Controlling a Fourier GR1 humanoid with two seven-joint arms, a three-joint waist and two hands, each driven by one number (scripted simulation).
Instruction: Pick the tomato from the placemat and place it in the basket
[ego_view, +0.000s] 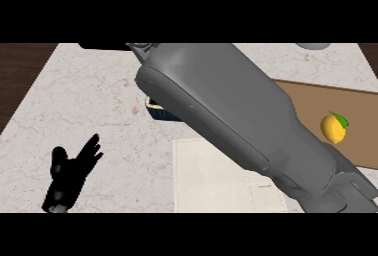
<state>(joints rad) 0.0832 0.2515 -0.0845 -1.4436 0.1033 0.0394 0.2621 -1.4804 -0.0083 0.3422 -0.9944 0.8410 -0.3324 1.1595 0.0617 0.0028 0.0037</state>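
- Left robot hand (71, 172) resting open, fingers up, low over the bench (88, 90).
- Placemat (214, 185), right of that hand, showing no tomato on its visible part.
- Right forearm (236, 120) reaching far across; right robot hand hidden at the top edge, fingers' state impossible to tell.
- Basket (159, 111) peeking out beneath the forearm, beyond the left hand.
- Tomato nowhere visible, so its place and long axis cannot be judged; likely carrying or placing, unconfirmed.
- Yellow fruit (334, 128) lying on brown board (325, 100), far right.

The right forearm (236, 125) hides most of the basket (159, 111).
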